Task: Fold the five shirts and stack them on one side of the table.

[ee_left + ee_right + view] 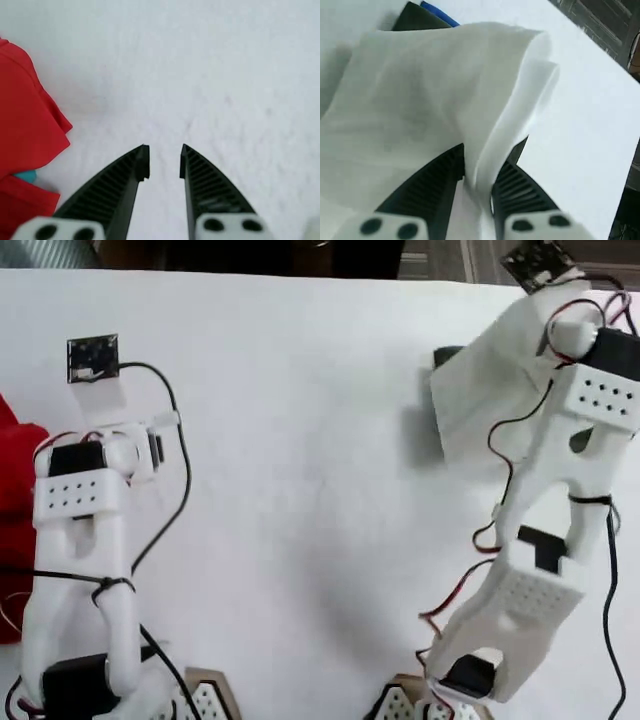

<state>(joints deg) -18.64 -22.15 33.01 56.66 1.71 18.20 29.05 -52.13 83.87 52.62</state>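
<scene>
While the left end effector (164, 161) gapes beside red shirts (25, 115), the right end effector (487, 162) pinches a white shirt's (430, 95) edge.

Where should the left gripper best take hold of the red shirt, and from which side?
Probably at the loose corner of the red shirt that juts toward the open left gripper. Come from the bare table side: the edge there lies flat and free, whereas the cloth behind it is layered.

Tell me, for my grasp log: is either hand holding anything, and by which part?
The right hand pinches the white shirt by a folded edge; the left hand is open, holding nothing.
</scene>
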